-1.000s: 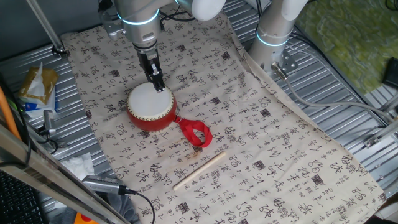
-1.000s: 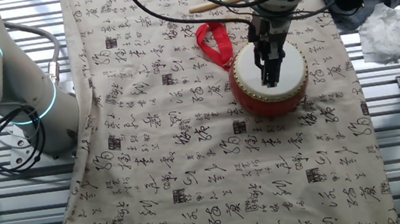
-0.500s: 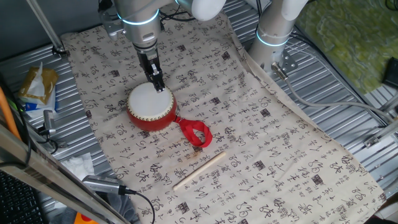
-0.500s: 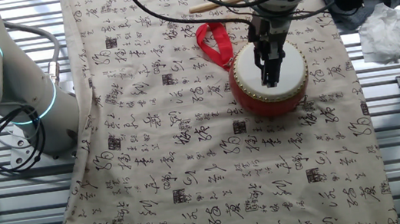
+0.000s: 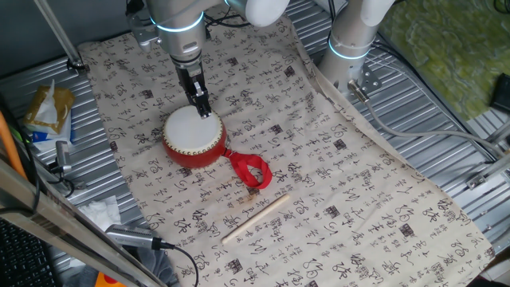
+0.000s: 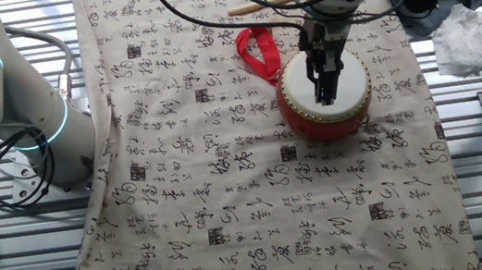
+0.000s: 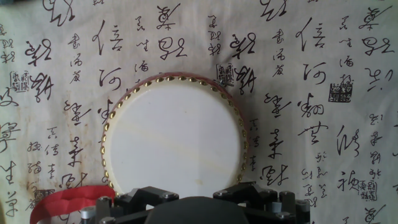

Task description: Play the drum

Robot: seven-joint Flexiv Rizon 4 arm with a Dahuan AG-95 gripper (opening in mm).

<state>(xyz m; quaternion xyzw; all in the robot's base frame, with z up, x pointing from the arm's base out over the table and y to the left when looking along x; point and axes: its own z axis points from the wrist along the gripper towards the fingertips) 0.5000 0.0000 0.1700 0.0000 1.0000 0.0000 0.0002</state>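
The drum (image 5: 191,135) has a red body, a flat white skin and gold studs, and stands on the printed cloth. It also shows in the other fixed view (image 6: 352,78) and fills the middle of the hand view (image 7: 174,143). Its red ribbon loop (image 5: 251,170) lies on the cloth beside it. My gripper (image 5: 204,111) points straight down with its tips at the far edge of the skin; its fingers look closed together and hold nothing. It also shows in the other fixed view (image 6: 327,98). The hand view shows the gripper's fingers at its bottom edge.
A thin light wooden stick (image 5: 255,218) lies on the cloth (image 5: 319,175) in front of the ribbon. A second arm's base (image 5: 351,40) stands at the cloth's far edge. A bag (image 5: 48,112), a crumpled tissue (image 6: 465,31) and cables lie off the cloth.
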